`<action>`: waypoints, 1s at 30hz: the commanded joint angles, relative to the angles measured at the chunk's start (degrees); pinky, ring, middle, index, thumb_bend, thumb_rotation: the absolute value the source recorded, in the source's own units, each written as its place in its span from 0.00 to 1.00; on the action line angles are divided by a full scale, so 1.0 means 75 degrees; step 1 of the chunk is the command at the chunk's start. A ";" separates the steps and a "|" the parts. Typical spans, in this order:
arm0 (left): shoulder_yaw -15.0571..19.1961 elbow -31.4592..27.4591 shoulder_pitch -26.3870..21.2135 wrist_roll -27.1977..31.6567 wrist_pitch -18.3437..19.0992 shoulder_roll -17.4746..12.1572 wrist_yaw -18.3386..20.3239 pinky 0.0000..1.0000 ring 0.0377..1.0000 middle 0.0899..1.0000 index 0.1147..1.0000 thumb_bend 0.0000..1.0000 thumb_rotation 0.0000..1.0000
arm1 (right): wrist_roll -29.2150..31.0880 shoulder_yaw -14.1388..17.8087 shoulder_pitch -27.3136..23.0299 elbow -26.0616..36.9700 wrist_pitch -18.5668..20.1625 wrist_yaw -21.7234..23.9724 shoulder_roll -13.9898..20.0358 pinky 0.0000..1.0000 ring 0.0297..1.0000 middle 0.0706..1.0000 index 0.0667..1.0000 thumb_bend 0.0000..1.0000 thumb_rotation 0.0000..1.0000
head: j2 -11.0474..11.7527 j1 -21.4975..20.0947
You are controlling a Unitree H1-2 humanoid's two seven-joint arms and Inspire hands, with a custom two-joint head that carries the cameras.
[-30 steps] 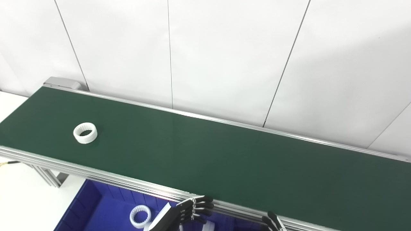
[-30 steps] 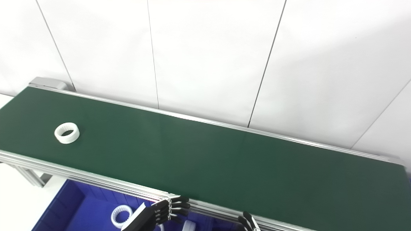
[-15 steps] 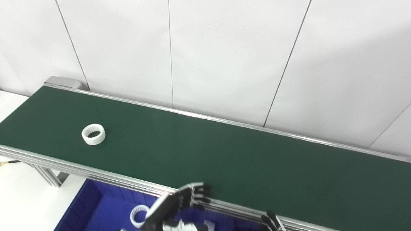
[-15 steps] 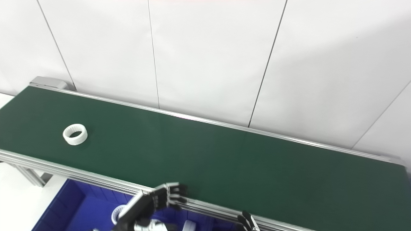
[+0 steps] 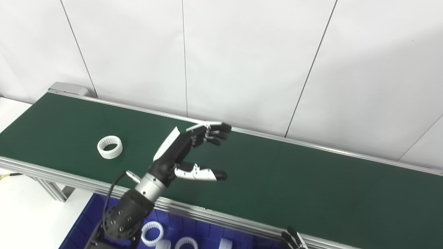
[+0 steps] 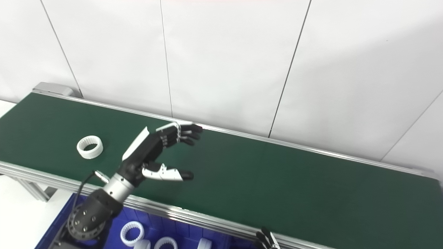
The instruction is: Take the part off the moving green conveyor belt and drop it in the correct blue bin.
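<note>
Since a second ago our left hand [image 5: 188,152] has risen from the near rail to hang over the middle of the green conveyor belt [image 5: 311,180], while the white ring [image 5: 110,147] has ridden a little way rightward. We hold nothing: fingers [image 5: 211,131] stretched toward the far right, thumb spread well below them, a wide gap between.

Our ring lies flat on the belt's left stretch, nearer the near edge, well to the left of our hand and outside that gap. It looks to us like a light, rigid plastic piece with a toothed inner wall and a smooth outer one (likely slick, so a loose pinch could let it skid). We judge the outer wall the best hold, fingers on the far side and thumb on the near, or else one finger hooked inside the bore.

Similar rings sit in the blue bin [image 5: 86,221] below the near rail. Only our right hand [image 5: 293,240] fingertips show at the bottom edge; we cannot tell its pose.
</note>
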State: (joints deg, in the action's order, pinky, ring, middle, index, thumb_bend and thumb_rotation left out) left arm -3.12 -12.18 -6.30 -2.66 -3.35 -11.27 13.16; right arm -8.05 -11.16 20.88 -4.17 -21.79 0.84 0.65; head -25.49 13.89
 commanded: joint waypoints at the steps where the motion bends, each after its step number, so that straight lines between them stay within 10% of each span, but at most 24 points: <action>1: 0.0124 0.0036 -0.0443 -0.0100 -0.0054 -0.0263 -0.0051 0.68 0.74 0.78 0.77 0.83 0.35 | 0.0001 0.0005 -0.0043 0.0119 -0.0444 -0.0065 -0.0073 0.75 0.82 0.87 0.91 0.42 0.59 | -0.0001 -0.0006; 7: -0.0010 0.0628 -0.1087 -0.1270 0.0131 -0.0901 -0.0089 0.70 0.76 0.81 0.78 0.82 0.28 | 0.0064 -0.0012 -0.0033 0.0161 -0.0437 -0.0018 -0.0057 0.75 0.82 0.87 0.92 0.41 0.59 | -0.0025 0.0042; 18: -0.1152 0.0739 -0.2201 -0.3305 0.1966 -0.1853 0.1178 0.77 0.84 0.83 0.76 0.91 0.04 | 0.0065 -0.0025 -0.0045 0.0140 -0.0459 -0.0013 -0.0069 0.76 0.83 0.87 0.92 0.43 0.62 | -0.0064 0.0052; 30: -0.1773 0.1487 -0.2457 -0.4518 0.1831 -0.2162 0.1264 0.79 0.81 0.81 0.72 0.90 0.00 | 0.0034 -0.0046 -0.0008 0.0165 -0.0503 -0.0047 -0.0111 0.75 0.83 0.87 0.92 0.42 0.59 | -0.0127 0.0016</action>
State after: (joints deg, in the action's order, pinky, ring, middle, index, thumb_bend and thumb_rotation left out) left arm -16.51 -0.47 -21.89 -34.94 11.08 -25.85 23.74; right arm -7.81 -11.36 20.78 -4.15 -22.44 0.84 0.39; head -26.37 14.06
